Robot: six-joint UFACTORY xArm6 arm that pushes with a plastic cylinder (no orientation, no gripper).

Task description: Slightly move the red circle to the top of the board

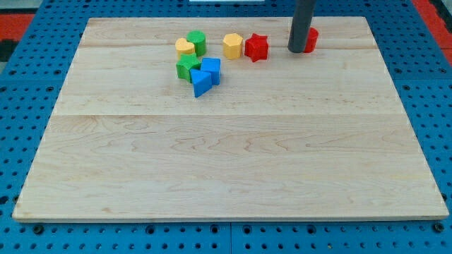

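The red circle [311, 39] lies near the board's top edge, right of centre, partly hidden behind my dark rod. My tip [296, 51] rests on the board at the circle's lower left side, touching or nearly touching it. A red star [256, 47] lies to the tip's left, and a yellow hexagon [232, 45] sits just left of the star.
A cluster lies at the top left: a yellow heart [185, 48], a green cylinder [197, 42], a green star [187, 68], a blue cube [211, 69] and a blue triangle [200, 83]. The wooden board [226, 155] sits on a blue pegboard table.
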